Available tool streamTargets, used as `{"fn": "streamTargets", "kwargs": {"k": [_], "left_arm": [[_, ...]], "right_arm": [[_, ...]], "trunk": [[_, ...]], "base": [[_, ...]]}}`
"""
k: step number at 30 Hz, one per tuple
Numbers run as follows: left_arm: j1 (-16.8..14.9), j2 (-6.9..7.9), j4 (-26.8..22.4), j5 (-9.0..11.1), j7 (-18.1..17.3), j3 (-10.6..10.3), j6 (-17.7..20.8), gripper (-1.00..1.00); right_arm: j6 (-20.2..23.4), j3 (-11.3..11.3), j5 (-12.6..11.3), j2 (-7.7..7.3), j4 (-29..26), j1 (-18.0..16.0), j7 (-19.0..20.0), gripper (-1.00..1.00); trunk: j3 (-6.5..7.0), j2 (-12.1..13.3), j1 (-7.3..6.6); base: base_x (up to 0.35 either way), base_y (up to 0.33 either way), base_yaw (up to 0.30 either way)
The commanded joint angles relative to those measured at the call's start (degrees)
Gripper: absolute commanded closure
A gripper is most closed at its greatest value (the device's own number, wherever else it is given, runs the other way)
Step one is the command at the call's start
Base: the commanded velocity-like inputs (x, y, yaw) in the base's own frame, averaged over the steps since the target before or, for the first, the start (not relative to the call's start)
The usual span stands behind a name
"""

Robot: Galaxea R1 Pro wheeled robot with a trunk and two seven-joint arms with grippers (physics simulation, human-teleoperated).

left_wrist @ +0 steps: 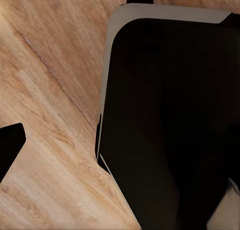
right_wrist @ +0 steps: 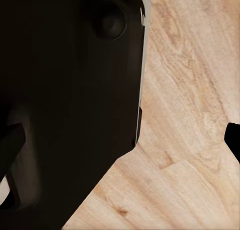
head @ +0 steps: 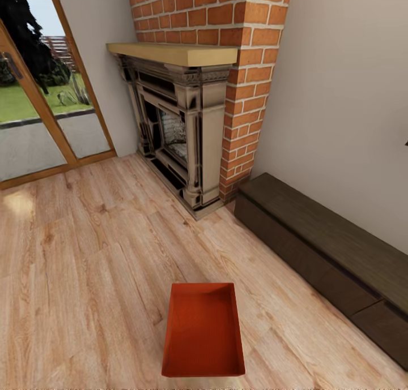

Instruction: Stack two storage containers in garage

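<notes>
I am looking down from the head camera at one storage container (head: 204, 330) lying on the light wood plank floor (head: 85, 277) of the living room, in front of the fireplace (head: 181, 135) and apart from it. The bin is sitting upright with its open top facing me, and I am seeing nothing inside it — just the bare orange-red bottom and thin walls, the far wall shaded darker. It is rectangular, its long sides running away from me toward the brick chimney (head: 249, 84).

A low dark bench (head: 328, 248) is running along the pale wall to the right of the container, well apart from it. Wood-framed glass doors (head: 39, 112) are showing grass and paving outside.

Both wrist cameras are looking at plank floor beside the robot's dark body (left_wrist: 170, 125). A black fingertip (left_wrist: 10, 142) of the left hand is poking in at the picture edge, and likewise two black fingertips (right_wrist: 233, 137) of the right hand — I cannot tell whether either hand is open or closed.
</notes>
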Motion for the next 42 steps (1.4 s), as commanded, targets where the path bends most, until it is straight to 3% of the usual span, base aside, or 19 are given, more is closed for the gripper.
{"fn": "streamTargets", "kwargs": {"k": [1, 42], "left_arm": [[-0.02, 0.0, 0.03, 0.46, 0.14, -0.49, -0.16, -1.0], [-0.02, 0.0, 0.03, 0.46, 0.14, -0.49, -0.16, -1.0]], "right_arm": [[-0.33, 0.42, -0.6, 0.01, 0.17, -0.06, 0.25, -1.0], [-0.35, 0.41, -0.6, 0.01, 0.17, -0.06, 0.24, -1.0]], "trunk": [[-0.14, -0.03, 0.0], [-3.91, -0.03, 0.0]], "base": [[0.0, 0.0, 0.0], [0.0, 0.0, 0.0]]}}
